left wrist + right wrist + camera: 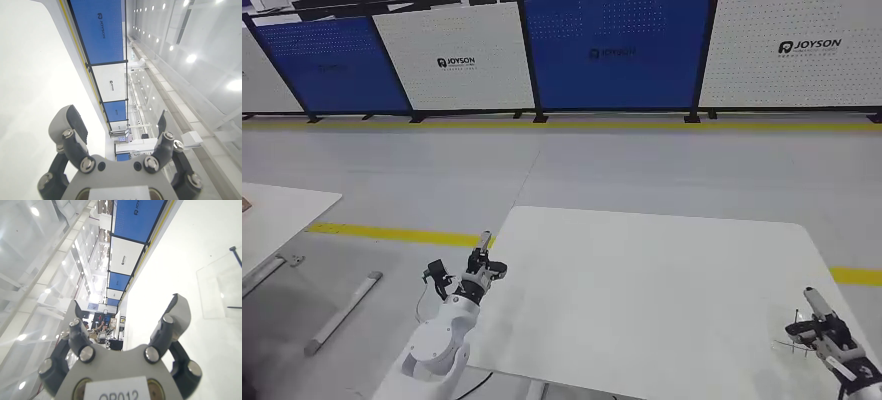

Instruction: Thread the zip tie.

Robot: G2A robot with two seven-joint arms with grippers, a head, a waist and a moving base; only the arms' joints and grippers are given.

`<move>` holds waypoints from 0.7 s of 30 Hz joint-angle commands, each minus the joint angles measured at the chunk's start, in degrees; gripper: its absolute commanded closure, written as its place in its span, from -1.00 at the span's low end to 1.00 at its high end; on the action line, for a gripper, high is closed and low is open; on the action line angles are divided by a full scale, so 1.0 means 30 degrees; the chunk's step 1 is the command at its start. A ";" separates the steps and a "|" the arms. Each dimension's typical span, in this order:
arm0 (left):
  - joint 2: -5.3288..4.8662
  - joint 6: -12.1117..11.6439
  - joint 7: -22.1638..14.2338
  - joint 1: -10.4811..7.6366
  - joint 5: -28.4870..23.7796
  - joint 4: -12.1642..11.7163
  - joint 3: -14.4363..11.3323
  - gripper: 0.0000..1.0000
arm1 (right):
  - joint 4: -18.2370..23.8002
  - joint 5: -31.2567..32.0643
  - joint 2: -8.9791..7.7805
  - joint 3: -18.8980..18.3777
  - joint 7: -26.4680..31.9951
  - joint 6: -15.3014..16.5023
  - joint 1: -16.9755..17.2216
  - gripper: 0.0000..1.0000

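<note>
At about 4 o'clock on the white rectangular tabletop [642,290], close to its edge, the right pincer [125,300] is held low with its jaws spread apart and nothing between them. Near it two thin black plastic zip ties are laid on a clear, flat-looking plastic tray [211,291]. Whether this is a shallow tray or a bare sheet cannot be told. One tie's small square head and a stretch of strap are seen at one side of the tray, and the other's pointed tail at another. The straps are therefore judged to be separate and straight, unthreaded, with the rest of each out of frame. Nothing else is made out in the tray.

At about 10 o'clock, at the opposite edge of the tabletop, the left pincer [119,113] is held with its jaws wide apart and empty, well apart from the ties.

The pose is judged to be a ready position, with the arms parked at the two edges and no grasp made. The tray is probably there to keep the ties in a known spot. Since the ties lie on the right side, the right pincer is judged the likelier to be used first.
</note>
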State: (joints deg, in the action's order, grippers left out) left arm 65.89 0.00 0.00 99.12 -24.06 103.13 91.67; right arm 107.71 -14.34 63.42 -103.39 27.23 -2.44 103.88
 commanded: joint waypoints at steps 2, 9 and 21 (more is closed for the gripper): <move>0.0000 0.0000 0.0000 0.0000 0.0000 0.0000 0.0000 -1.00 | 0.0000 -0.0068 -0.0009 0.0003 0.0228 0.0016 -0.0011 -1.00; 0.0000 0.0000 0.0000 0.0000 0.0000 0.0000 0.0000 -1.00 | -0.1041 -0.0057 -0.0632 -0.2352 0.6617 -0.0116 -0.1089 -1.00; 0.0000 0.0000 0.0000 0.0000 0.0000 0.0000 0.0000 -1.00 | -0.3383 0.2187 -0.1943 -0.3314 1.5836 -0.3801 -0.4697 -1.00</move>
State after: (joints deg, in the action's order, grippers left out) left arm 65.89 0.00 0.00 99.12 -24.06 103.13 91.67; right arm 97.69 -7.66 57.61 -113.38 74.48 -13.75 89.81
